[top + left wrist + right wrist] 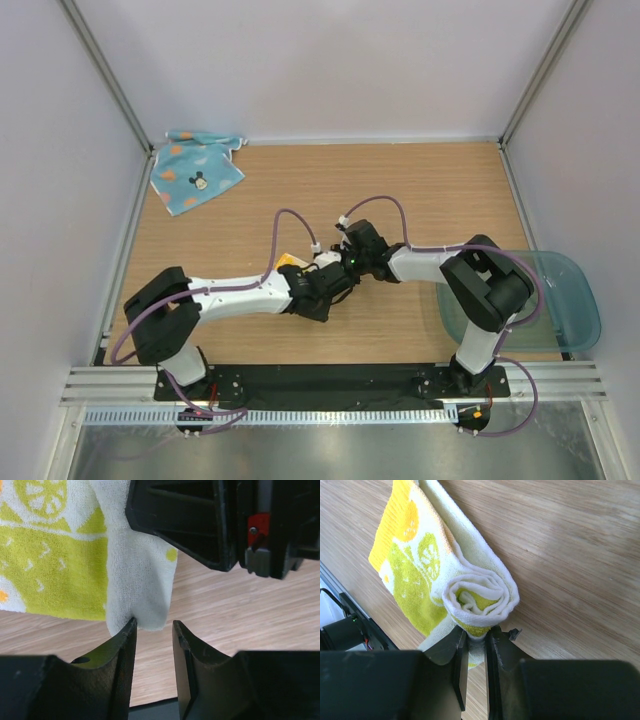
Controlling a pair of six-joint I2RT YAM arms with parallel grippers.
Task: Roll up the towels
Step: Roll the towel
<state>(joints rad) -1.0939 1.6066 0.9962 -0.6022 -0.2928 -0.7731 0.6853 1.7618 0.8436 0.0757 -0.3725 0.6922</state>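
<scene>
Nearest the lens on the right wrist were the dark fingers of the right gripper, pinched together on the coiled end of the yellow towel. A sliver of cloth was caught between them. The coil showed a few turns and lay on the wooden table, while the rest of the cloth trailed off it, flat and loose.

From where I stood, both arms met near the middle of the table, over that towel. The left gripper had its jaws a narrow way apart with bare wood showing through the gap. A pale corner of the towel touched one fingertip, but nothing was gripped.

The blue towel lay unrolled in the far left corner, well apart from the arms. A clear tub hung over the right edge.

I judged the rolling of the yellow towel partly done and the blue one not begun. The next move, as I saw it, called for turning the coil along the loose stretch without letting it slacken, with the left gripper steadying the free end.
</scene>
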